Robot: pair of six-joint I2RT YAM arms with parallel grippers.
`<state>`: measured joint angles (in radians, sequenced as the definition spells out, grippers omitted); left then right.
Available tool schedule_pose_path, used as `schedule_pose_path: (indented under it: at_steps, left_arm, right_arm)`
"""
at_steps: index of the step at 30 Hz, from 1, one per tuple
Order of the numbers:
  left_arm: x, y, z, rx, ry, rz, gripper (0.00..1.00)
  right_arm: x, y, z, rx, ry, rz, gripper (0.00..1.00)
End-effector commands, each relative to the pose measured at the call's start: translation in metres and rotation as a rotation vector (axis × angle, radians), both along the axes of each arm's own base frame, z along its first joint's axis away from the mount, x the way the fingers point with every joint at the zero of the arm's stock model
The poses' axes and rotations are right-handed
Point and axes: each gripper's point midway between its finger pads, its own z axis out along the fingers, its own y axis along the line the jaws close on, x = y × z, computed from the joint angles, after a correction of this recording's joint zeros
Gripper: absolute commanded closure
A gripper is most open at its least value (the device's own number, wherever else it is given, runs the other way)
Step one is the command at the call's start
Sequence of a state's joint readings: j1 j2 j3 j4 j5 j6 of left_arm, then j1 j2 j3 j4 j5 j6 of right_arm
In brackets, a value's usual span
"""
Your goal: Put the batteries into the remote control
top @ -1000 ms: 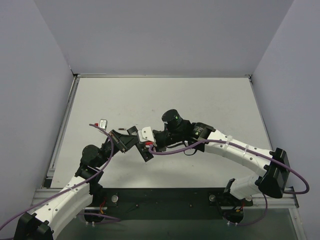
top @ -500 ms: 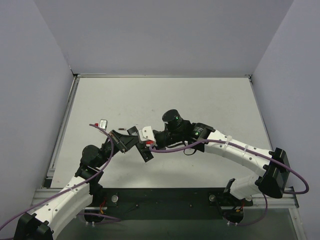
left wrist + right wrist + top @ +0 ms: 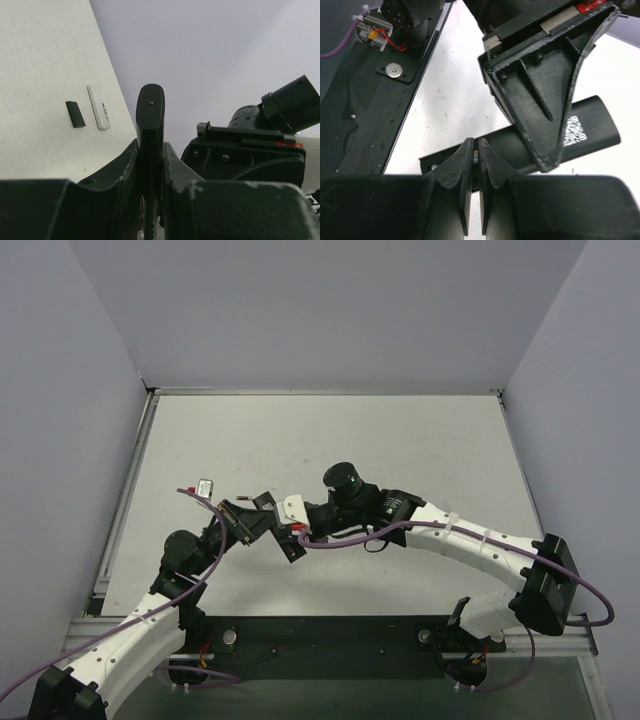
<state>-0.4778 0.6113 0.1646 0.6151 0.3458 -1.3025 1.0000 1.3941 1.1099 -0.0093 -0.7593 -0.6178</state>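
From above, the left gripper [image 3: 272, 530] and the right gripper [image 3: 299, 530] meet over the near middle of the desk [image 3: 400, 440], with the black remote control [image 3: 293, 550] between them, mostly covered by the arms. The small white object [image 3: 205, 485] to their left is the left arm's wrist camera. In the left wrist view, the left gripper is pressed tight on the remote control, which stands edge-on with its rounded end up and its lower part hidden between the fingers. Beyond it on the desk lie a slim white remote [image 3: 98, 114] and, just beside it, a small flat black piece [image 3: 75, 114]. In the right wrist view, the right gripper's fingers [image 3: 465, 165] are pressed almost together just in front of the remote control's left end. A white QR label [image 3: 575, 131] shows near its other end, and a left gripper finger [image 3: 545, 110] crosses its middle. The batteries cannot be made out. Whether one sits inside the remote control is hidden.
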Motion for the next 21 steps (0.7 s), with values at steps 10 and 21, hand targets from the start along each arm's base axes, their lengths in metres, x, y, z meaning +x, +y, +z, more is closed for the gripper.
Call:
schedule_pose_path:
  at_steps: [10, 21]
  left_arm:
    - [-0.022, 0.016, 0.092, -0.232, -0.229, -0.001, 1.00]
    - [0.024, 0.046, -0.002, 0.269, -0.123, 0.317, 1.00]
  right_arm:
    - [-0.007, -0.016, -0.065, -0.150, 0.156, -0.030, 0.97]
    - [0.013, -0.002, 0.007, 0.039, 0.167, -0.150, 0.51]
